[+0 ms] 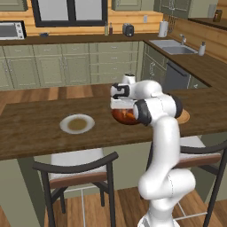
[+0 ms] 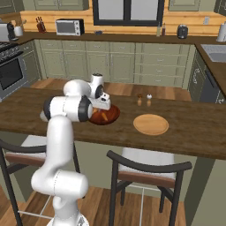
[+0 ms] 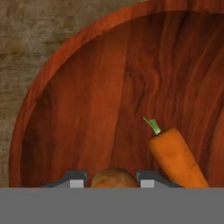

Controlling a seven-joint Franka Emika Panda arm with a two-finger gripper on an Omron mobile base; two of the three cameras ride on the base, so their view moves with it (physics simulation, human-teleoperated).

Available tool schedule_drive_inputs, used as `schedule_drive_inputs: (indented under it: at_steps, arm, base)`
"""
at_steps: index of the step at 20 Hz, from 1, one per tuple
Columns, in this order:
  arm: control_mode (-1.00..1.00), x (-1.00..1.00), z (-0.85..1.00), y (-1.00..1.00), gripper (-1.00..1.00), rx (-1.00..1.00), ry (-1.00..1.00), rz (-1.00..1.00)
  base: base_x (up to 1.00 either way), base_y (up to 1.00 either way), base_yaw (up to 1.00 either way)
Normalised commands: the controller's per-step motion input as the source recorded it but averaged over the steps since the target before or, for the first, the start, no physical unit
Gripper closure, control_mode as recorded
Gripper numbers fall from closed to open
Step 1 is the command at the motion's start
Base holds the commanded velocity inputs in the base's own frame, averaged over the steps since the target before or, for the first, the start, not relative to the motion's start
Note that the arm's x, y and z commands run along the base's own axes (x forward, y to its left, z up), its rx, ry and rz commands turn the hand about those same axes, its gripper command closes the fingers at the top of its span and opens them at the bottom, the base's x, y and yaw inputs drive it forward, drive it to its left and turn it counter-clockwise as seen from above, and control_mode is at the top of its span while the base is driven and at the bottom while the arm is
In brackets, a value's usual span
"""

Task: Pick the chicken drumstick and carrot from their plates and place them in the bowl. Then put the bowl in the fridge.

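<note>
In the hand view the reddish-brown bowl (image 3: 109,87) lies close below the hand. The carrot (image 3: 177,157) lies inside it at the lower right. My gripper (image 3: 108,181) hangs over the bowl, and the brown chicken drumstick (image 3: 113,178) sits between its two finger tips. From the base, the gripper (image 1: 119,105) (image 2: 102,106) reaches down into the bowl (image 1: 124,116) (image 2: 106,115) on the wooden counter. A pale plate (image 1: 77,123) lies left of the bowl. A tan plate (image 2: 151,124) lies to its right. The fridge is out of view.
Two small shakers (image 2: 144,99) stand behind the tan plate. Dark-framed chairs (image 1: 75,173) (image 2: 150,172) are tucked under the counter's near edge. A sink (image 1: 173,46) is at the far right and a stove (image 2: 9,66) at the far left.
</note>
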Motion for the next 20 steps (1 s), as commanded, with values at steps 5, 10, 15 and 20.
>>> schedule_drive_inputs:
  at_steps: [5,10,15,20]
  arm:
    - [-1.00,0.26,-0.34,0.00,-1.00,0.00,0.05,0.13]
    - [-1.00,0.01,-0.09,0.00,-1.00,0.01,0.00,0.13]
    - [-1.00,-0.10,0.33,0.00,-1.00,0.01,0.00,0.11]
    - [-1.00,-0.82,0.31,-0.26,-1.00,0.00,0.00,0.04]
  base:
    - [0.00,0.00,0.00]
    - [0.00,0.00,0.00]
    - [0.00,0.00,0.00]
    - [0.00,0.00,0.00]
